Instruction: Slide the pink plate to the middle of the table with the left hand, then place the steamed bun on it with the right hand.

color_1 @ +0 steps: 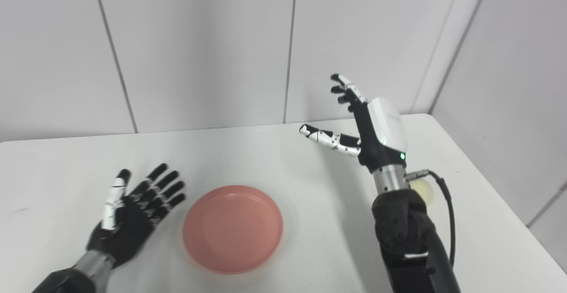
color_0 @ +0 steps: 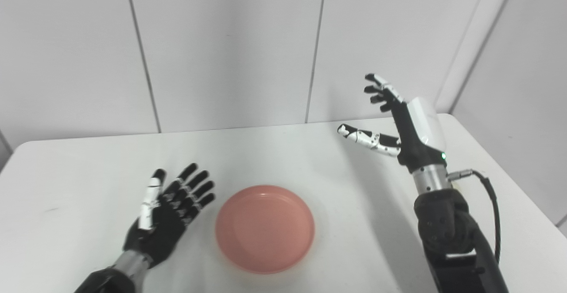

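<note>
- My left hand [color_0: 170, 213] is lying palm-up, fingers spread, gripping nothing, just left of the pink plate [color_0: 265, 227] at lower centre.
- My right hand [color_0: 405, 126] is hovering fingers apart and bare at centre right.
- The steamed bun [color_1: 423, 191] is peeking out behind my right wrist.

L robot hand [color_0: 170, 211] flat, R robot hand [color_0: 401, 124] raised, splayed

Plate [color_0: 265, 228] was plain pink; worktop [color_0: 88, 169] white; bun [color_1: 421, 190] pale cream; both hands black with white segments.

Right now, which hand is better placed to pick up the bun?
The right hand. The steamed bun lies just behind its wrist on the table's right side, while the open left hand sits left of the pink plate.
</note>
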Motion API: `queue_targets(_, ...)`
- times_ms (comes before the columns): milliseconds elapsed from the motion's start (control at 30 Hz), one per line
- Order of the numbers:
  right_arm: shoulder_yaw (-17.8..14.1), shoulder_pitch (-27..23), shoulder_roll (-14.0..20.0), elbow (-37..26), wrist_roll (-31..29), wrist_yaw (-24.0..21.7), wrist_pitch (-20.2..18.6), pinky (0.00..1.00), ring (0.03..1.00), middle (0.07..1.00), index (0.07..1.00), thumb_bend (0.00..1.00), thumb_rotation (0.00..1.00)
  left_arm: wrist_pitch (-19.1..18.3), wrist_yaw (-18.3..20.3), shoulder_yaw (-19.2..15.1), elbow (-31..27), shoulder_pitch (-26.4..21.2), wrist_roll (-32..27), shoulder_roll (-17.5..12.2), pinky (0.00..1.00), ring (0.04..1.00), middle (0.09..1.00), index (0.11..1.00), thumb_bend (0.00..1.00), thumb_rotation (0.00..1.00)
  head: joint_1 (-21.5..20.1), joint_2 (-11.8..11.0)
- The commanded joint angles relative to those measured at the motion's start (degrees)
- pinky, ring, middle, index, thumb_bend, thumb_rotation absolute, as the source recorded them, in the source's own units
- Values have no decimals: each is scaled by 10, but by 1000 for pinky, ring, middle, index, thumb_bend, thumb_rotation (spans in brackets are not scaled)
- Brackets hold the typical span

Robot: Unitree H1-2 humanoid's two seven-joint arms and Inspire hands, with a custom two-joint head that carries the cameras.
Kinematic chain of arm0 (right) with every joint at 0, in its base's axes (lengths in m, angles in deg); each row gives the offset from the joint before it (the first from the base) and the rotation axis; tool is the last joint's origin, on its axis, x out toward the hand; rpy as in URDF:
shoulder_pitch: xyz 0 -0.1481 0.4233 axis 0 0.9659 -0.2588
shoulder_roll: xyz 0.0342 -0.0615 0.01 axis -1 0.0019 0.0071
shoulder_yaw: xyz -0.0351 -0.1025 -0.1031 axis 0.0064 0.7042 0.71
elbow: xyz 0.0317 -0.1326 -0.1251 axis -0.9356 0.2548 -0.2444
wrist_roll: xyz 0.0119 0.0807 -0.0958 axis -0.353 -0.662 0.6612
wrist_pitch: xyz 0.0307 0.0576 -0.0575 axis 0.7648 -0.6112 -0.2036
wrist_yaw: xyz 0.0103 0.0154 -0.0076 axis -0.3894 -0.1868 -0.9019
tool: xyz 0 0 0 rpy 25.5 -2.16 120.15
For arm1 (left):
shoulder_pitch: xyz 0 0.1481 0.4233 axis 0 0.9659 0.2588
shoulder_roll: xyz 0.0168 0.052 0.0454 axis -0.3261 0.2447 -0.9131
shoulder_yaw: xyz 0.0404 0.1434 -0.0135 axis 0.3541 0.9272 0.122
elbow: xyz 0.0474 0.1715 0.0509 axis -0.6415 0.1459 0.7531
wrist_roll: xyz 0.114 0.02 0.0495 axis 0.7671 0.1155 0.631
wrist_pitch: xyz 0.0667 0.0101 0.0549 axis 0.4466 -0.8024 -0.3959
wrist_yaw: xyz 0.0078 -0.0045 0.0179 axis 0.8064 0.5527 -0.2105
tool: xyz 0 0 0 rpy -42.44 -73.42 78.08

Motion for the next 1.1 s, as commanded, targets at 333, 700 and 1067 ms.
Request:
queue_targets(333, -39, 12, 158, 44, 19, -87, -46, 731, 842, 865, 846, 967, 563, 3, 5, -13, 72, 12, 12, -32, 897, 884, 888, 887, 615, 891, -37, -3)
queue_targets(700, -55, 28, 216, 122, -6, -119, -76, 726, 828, 869, 855, 1000, 553, 7, 24, -23, 95, 5, 8, -48, 887, 877, 881, 879, 604, 897, -55, -1)
queue_targets(1067, -47, 48, 259, 181, -46, -134, -56, 792, 889, 886, 862, 1000, 565, 3, 22, -32, 103, 0, 10, -53, 861, 856, 862, 863, 611, 862, -70, 2)
